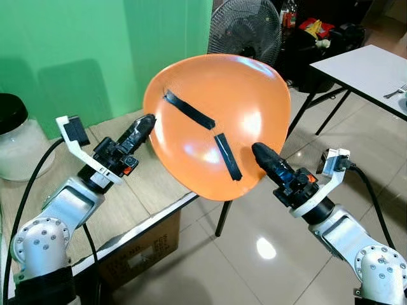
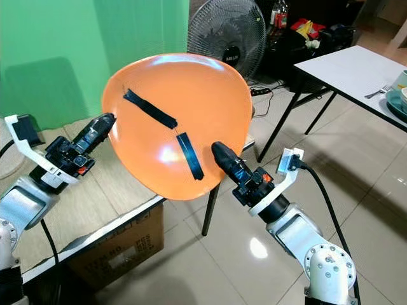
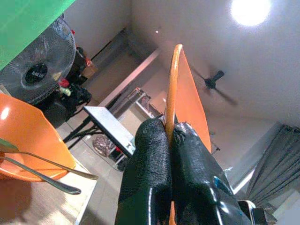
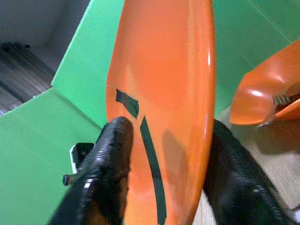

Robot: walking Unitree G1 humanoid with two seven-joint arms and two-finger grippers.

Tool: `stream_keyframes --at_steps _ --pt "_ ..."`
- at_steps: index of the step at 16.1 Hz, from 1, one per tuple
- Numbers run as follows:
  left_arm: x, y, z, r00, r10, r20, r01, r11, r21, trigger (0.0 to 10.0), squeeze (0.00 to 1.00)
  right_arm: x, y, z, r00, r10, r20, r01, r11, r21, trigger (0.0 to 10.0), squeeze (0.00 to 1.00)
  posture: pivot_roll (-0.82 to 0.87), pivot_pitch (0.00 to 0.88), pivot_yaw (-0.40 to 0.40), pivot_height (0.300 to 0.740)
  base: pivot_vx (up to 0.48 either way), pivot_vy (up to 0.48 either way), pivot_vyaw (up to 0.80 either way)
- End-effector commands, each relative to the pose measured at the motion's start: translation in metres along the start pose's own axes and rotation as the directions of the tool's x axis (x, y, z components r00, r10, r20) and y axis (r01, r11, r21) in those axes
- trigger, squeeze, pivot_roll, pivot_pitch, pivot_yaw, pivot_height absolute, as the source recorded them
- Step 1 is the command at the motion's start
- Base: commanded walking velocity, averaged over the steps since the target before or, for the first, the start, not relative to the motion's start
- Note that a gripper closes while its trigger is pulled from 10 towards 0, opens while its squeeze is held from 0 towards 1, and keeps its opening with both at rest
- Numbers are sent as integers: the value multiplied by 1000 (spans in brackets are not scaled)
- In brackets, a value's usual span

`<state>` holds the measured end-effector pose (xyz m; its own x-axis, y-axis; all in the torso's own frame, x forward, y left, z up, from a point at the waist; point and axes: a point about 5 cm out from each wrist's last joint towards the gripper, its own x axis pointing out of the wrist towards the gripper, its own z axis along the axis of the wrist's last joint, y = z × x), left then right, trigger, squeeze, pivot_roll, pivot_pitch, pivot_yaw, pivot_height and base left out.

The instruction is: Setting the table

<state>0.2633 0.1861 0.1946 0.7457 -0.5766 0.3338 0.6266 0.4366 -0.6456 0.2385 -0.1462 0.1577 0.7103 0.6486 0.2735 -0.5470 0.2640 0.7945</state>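
Plate (image 1: 216,114): orange, frame centre, two black tape strips (image 1: 189,110); no legible writing.
Left gripper (image 3: 168,136): fingers clamped on plate rim.
Right gripper (image 4: 164,145): fingers open around plate edge.

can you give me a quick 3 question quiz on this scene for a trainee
1. True or false: the orange plate lies flat on the wooden table.
2. Which gripper grips the plate's rim?
A. left gripper alone
B. right gripper alone
C. both
3. Fill in: the strips of tape on the plate are ____ in colour.

Key:
1. False. It is held up in the air, tilted on edge.
2. A. Only the left gripper is closed on the rim; the right one is open around it.
3. Black.
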Motion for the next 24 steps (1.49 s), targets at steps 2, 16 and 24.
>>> stream_keyframes --at_steps 2,16,24 --pt "7 -8 5 998 -68 7 68 998 19 0 0 -1 -1 -1 1000 -12 -3 12 1000 14 0 0 -68 0 -57 740 0 0 0" --pt "22 -9 17 998 -45 -41 51 986 156 10000 0 0 -6 -2 998 -44 46 44 999 10 0 0 -70 0 -17 740 0 0 0" --pt "30 -10 22 995 -88 -42 93 984 151 10000 1000 -10 -8 7 980 -114 163 121 992 -38 0 0 -107 0 8 740 0 0 0"
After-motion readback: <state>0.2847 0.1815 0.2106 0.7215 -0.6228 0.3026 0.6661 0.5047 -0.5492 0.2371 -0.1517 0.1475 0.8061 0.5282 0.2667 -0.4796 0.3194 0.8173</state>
